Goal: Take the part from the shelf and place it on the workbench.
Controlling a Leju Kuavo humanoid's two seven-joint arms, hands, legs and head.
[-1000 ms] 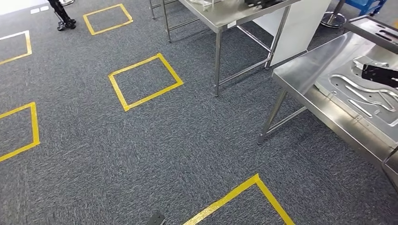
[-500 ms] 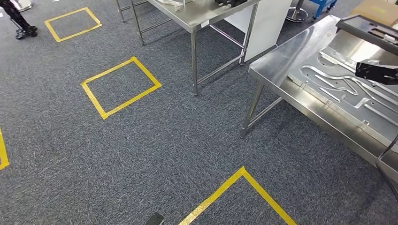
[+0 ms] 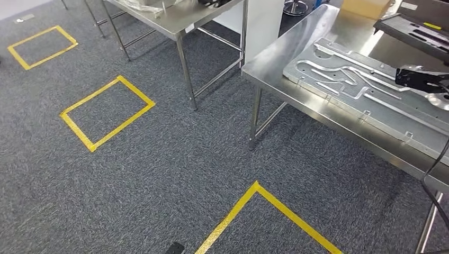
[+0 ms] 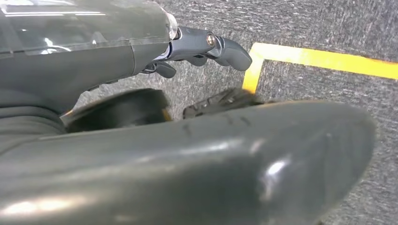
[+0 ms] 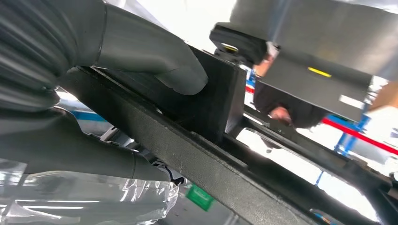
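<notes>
Grey carpet (image 3: 159,174) with yellow tape squares (image 3: 107,112); steel workbench (image 3: 275,58) carries a grooved plate (image 3: 339,84). Right hand (image 5: 94,79) grips the black part (image 5: 206,122), held above the workbench. Left hand (image 4: 206,47) hangs over the carpet, fingers curled, holding nothing.

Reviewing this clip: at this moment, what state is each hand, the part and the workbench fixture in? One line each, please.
black part: gripped in the right hand, held above the workbench, not yet set down.
right hand: thumb pressed on the part.
left hand: holds nothing, fingers curled, hanging over the carpet.
workbench: steel top, carries the grooved metal plate.
grooved metal plate: lying flat on the workbench.
</notes>
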